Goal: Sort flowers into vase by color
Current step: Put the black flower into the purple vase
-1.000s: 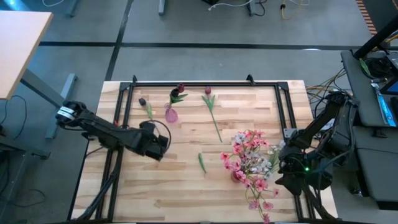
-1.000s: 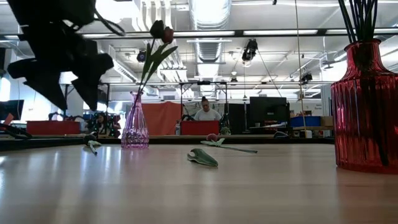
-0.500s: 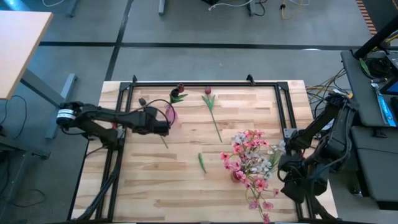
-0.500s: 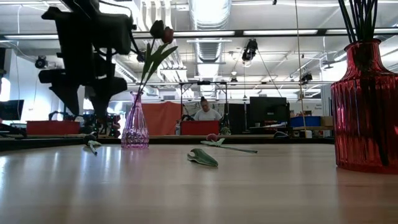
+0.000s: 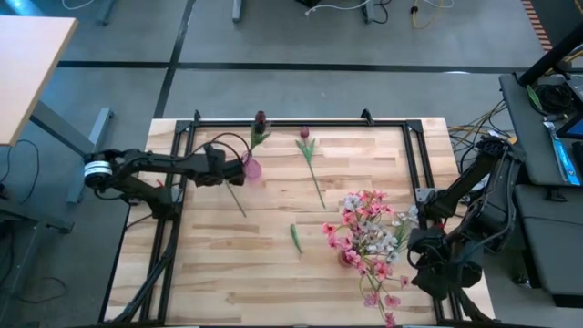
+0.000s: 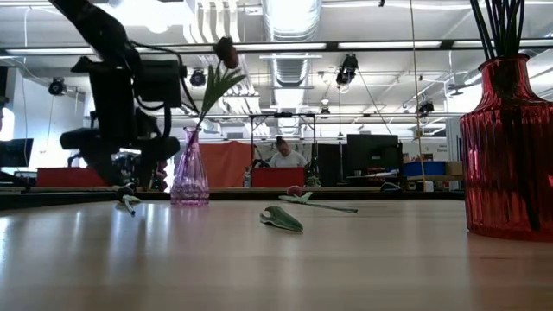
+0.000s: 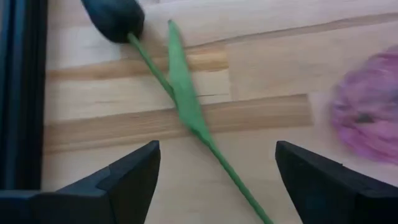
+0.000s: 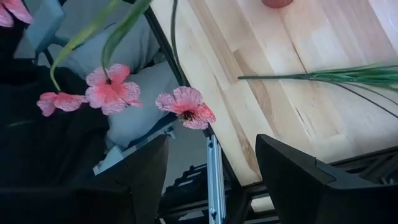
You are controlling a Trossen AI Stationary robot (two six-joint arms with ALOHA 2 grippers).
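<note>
Left claw (image 7: 214, 171) hangs with fingers spread, empty, over a dark tulip (image 7: 116, 17) lying at the upper left of the table, its stem running between the fingers. The pink vase (image 5: 250, 168) stands just beside, so a wide approach could tip it. Right claw (image 8: 211, 168), spread and empty, waits by the pink sprays (image 5: 369, 232), lower right.

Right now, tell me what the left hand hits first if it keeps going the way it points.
Most likely the dark tulip lying on the table: its green stem runs between the open fingers of the left hand, the bud just ahead. Depth is unclear; the pink vase sits off to one side.
</note>
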